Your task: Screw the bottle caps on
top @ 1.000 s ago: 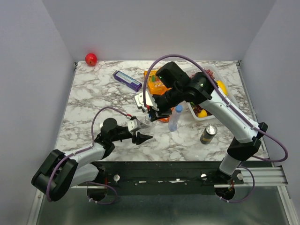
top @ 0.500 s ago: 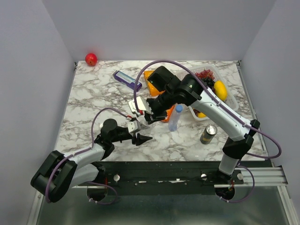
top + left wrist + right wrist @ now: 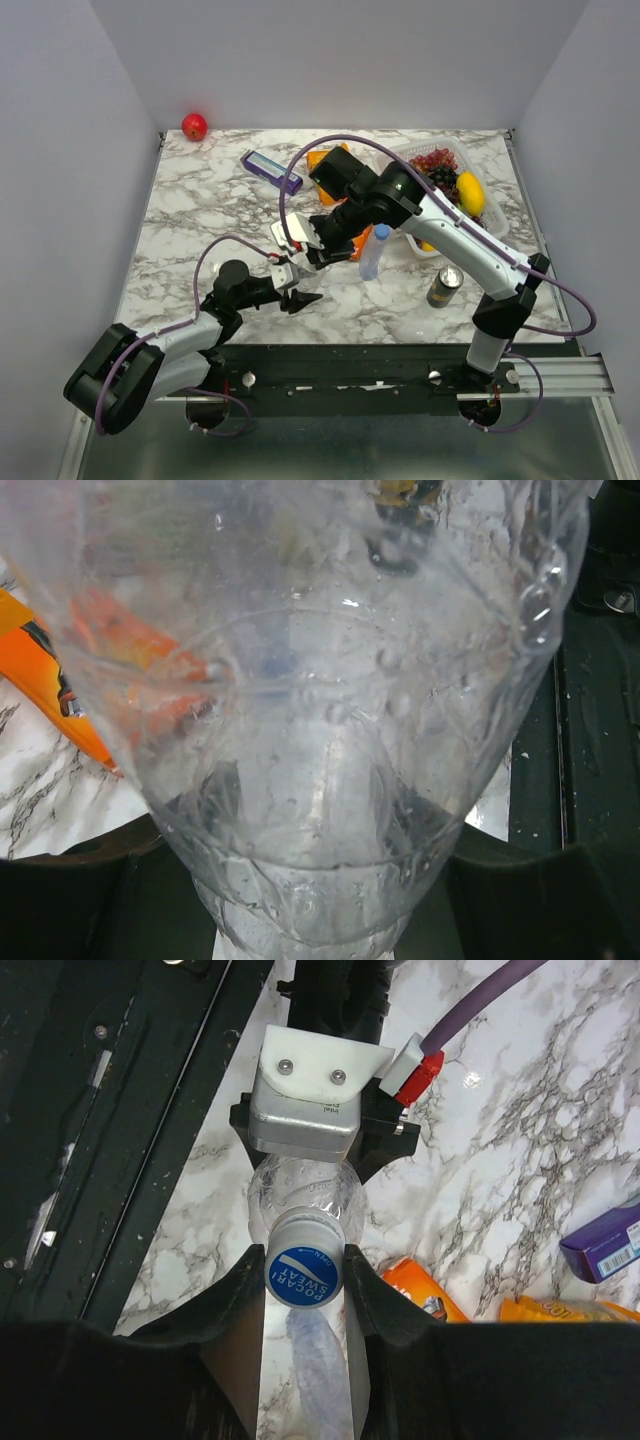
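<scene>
My left gripper [image 3: 301, 289] is shut on the body of a clear bottle [image 3: 320, 730], which fills the left wrist view. My right gripper [image 3: 312, 251] is just above it, and its fingers are shut on the blue cap [image 3: 305, 1275] that sits on this bottle's neck [image 3: 300, 1195]. In the top view the bottle is mostly hidden between the two grippers. A second clear bottle [image 3: 373, 256] with a blue cap [image 3: 381, 231] stands upright just right of the grippers.
A dark drink can [image 3: 444, 286] stands at front right. A clear tray [image 3: 404, 152] of fruit sits at back right, an orange packet [image 3: 322, 160] beside it. A purple box [image 3: 271, 171] and a red ball [image 3: 194, 126] lie at back left.
My right arm has brought its gripper down a little over the bottle held by the left gripper. The left gripper has shifted slightly.
</scene>
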